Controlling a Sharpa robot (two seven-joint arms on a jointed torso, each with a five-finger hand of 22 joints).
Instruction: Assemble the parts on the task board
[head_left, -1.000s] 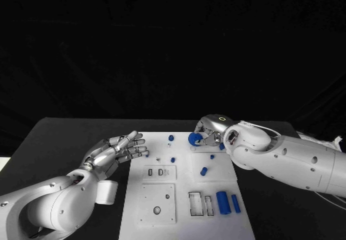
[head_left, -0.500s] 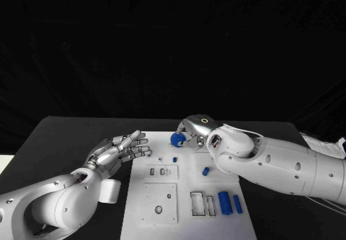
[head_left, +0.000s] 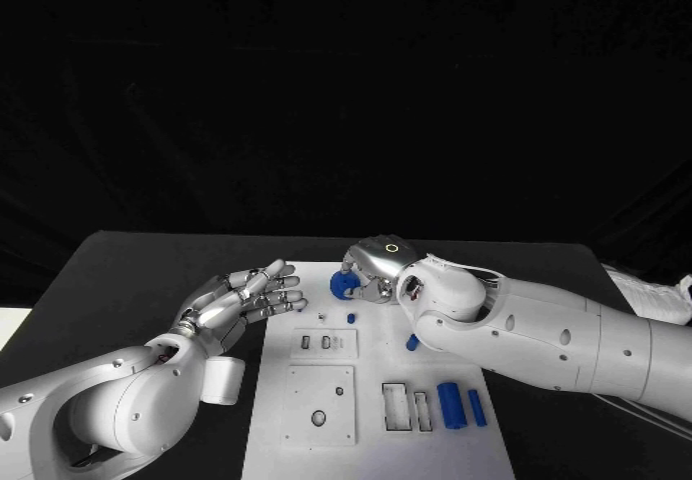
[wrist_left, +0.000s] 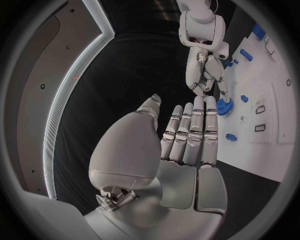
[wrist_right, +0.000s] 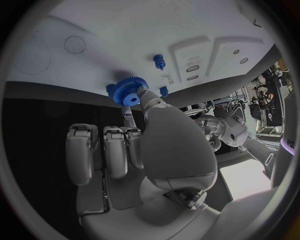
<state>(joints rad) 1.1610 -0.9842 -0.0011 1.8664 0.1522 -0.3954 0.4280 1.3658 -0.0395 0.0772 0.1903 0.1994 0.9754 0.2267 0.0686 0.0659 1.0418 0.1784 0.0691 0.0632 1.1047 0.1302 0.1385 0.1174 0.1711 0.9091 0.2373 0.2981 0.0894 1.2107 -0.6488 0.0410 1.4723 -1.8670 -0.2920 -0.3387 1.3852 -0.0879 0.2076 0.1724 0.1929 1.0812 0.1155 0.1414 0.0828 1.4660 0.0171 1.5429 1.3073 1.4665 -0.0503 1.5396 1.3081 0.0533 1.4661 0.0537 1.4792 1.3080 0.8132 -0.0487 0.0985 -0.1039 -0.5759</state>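
So the right hand is pinching a blue gear between its fingertips, sitting just below centre of the head view, over the far end of the task board. In the right wrist view the gear faces the board with its centre hole showing, and a small blue peg stands on the board just beyond it (my guess is that's where the gear goes, can't be sure). In the head view that peg sits just below the gear, towards the bottom of the frame, so I'd say the coming move turns on lining the hole's axis up with the upright peg. The left hand hovers at centre left beside the board's edge, fingers spread, holding nothing. The left hand is clearly the nearer one. Two longer blue cylinders lie at lower right.
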